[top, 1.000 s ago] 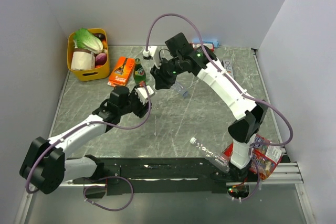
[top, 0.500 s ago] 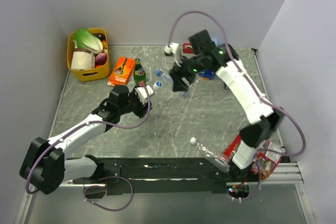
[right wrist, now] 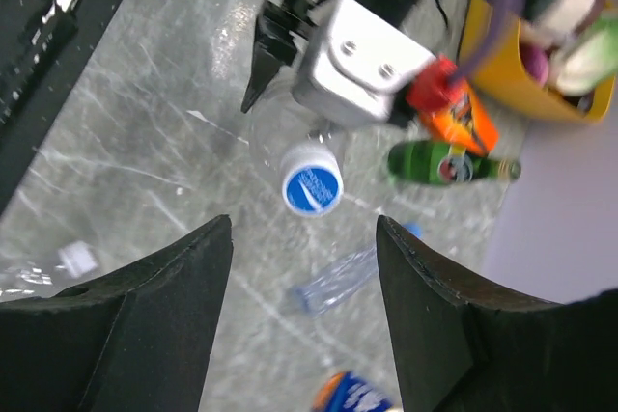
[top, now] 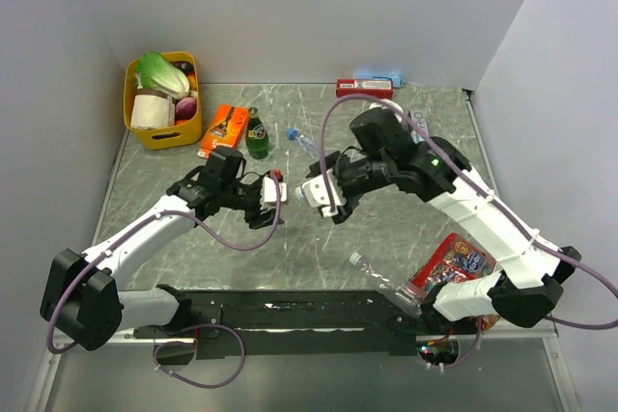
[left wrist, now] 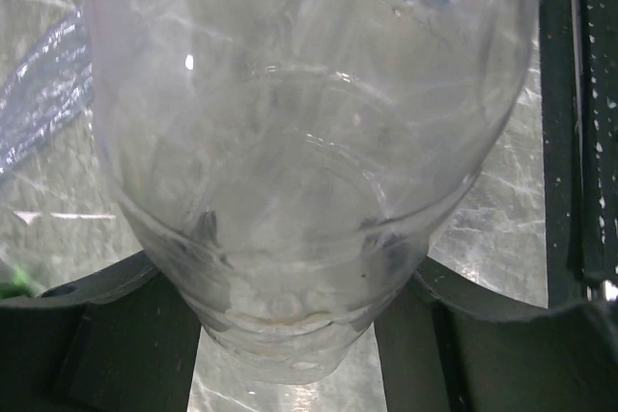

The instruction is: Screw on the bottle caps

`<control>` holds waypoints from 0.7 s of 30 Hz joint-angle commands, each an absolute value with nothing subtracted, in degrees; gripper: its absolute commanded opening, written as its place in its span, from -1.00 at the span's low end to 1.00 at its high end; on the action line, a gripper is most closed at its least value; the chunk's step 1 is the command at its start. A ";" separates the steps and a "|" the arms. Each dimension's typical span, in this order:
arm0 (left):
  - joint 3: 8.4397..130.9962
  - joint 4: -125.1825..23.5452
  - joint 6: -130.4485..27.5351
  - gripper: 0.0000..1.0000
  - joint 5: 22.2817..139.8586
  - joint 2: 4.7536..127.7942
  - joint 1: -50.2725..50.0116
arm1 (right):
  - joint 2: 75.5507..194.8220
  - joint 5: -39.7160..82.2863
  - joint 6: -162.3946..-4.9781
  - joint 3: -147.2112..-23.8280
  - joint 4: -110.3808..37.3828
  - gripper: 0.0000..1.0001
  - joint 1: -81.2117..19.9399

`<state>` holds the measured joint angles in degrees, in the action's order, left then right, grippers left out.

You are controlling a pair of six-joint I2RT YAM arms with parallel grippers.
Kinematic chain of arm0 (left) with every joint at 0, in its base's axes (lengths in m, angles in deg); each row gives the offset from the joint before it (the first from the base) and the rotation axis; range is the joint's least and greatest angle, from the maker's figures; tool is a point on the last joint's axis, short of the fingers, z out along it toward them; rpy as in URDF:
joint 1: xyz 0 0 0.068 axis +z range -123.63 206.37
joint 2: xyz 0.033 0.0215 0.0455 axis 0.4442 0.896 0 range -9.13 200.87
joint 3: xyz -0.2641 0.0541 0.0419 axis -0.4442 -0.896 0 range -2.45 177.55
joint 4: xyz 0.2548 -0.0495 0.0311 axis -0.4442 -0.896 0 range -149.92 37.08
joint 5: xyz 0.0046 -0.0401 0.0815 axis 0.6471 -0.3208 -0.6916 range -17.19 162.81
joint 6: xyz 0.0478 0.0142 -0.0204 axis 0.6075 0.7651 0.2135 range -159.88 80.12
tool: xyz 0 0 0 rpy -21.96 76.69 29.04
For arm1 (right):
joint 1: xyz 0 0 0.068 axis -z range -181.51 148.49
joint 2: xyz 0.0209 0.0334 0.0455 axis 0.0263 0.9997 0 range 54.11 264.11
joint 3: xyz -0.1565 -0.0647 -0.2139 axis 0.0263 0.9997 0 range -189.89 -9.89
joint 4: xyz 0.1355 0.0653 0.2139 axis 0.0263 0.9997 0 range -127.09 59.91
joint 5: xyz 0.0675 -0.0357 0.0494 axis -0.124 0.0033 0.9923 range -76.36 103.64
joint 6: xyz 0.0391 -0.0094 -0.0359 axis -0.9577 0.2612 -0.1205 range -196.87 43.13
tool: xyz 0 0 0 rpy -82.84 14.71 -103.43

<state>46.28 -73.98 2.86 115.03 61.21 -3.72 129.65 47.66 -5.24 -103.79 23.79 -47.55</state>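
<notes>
left gripper (left wrist: pixel 290 330) is clamped on a clear bottle (left wrist: pixel 299 123), with a finger against each side. The bottle fills the left wrist view.

A blue cap (right wrist: pixel 312 184) sits at that bottle's neck, at frame centre in the right wrist view, top face toward the camera. Can't tell if it's threaded on.

right gripper (right wrist: pixel 304 229) has its fingers spread with nothing between them. The cap is ahead of the tips, lined up with the gap, not touched.

In the overhead view the grippers face each other at mid-frame, close together.

A second bottle (top: pixel 305 141), blue-capped, lies flat above them, near the green glass bottle (top: pixel 256 134). A third bottle (top: pixel 381 282) lies at lower centre.
</notes>
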 commanded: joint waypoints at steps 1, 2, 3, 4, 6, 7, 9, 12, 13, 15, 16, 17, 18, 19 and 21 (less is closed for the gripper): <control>49.75 -79.20 9.60 -0.98 120.89 61.62 -3.78 | 130.13 47.48 4.07 -102.00 20.74 0.35 -50.63; 50.10 -79.38 9.87 -0.98 121.15 61.62 -3.78 | 130.22 47.48 4.34 -101.82 20.65 0.34 -51.25; 50.28 -79.64 10.13 -0.98 121.24 61.53 -3.95 | 130.39 47.48 5.04 -101.82 20.74 0.33 -51.52; 50.37 -79.90 10.31 -0.98 121.32 61.53 -3.95 | 130.57 47.48 5.30 -101.73 20.82 0.32 -51.78; 50.46 -79.99 10.48 -0.98 121.41 61.36 -4.04 | 131.10 47.74 5.92 -101.99 21.00 0.27 -52.05; 50.46 -79.91 10.57 -0.99 121.33 61.27 -4.04 | 131.53 47.83 6.10 -102.26 21.09 0.25 -52.22; 50.28 -79.73 10.57 -0.99 121.33 60.92 -4.13 | 132.06 48.01 6.18 -102.87 21.44 0.17 -52.48; 50.11 -79.47 10.66 -0.98 121.06 60.65 -4.13 | 133.29 48.10 6.01 -104.10 21.88 0.04 -52.49; 50.02 -79.29 10.57 -0.98 121.06 60.57 -4.13 | 133.73 48.01 6.01 -104.45 22.14 0.01 -52.49; 49.93 -78.68 10.48 -0.99 120.89 60.30 -4.22 | 134.17 47.83 6.01 -104.37 22.32 -0.02 -52.49; 49.84 -78.50 10.40 -0.98 120.80 60.30 -4.13 | 134.43 47.57 6.01 -104.28 22.41 -0.05 -52.49; 49.93 -78.24 10.40 -0.98 120.80 60.21 -4.13 | 134.52 47.48 5.84 -104.11 22.41 -0.06 -52.49; 49.84 -77.97 10.31 -0.98 120.62 60.21 -4.22 | 134.79 47.48 5.57 -104.10 22.32 -0.10 -52.49; 49.76 -77.71 10.05 -0.98 120.62 60.21 -4.13 | 134.96 47.22 5.31 -104.28 22.32 -0.17 -52.49; 49.58 -76.40 9.43 -0.98 120.36 60.21 -4.13 | 135.49 46.87 3.29 -104.54 22.15 -0.27 -52.49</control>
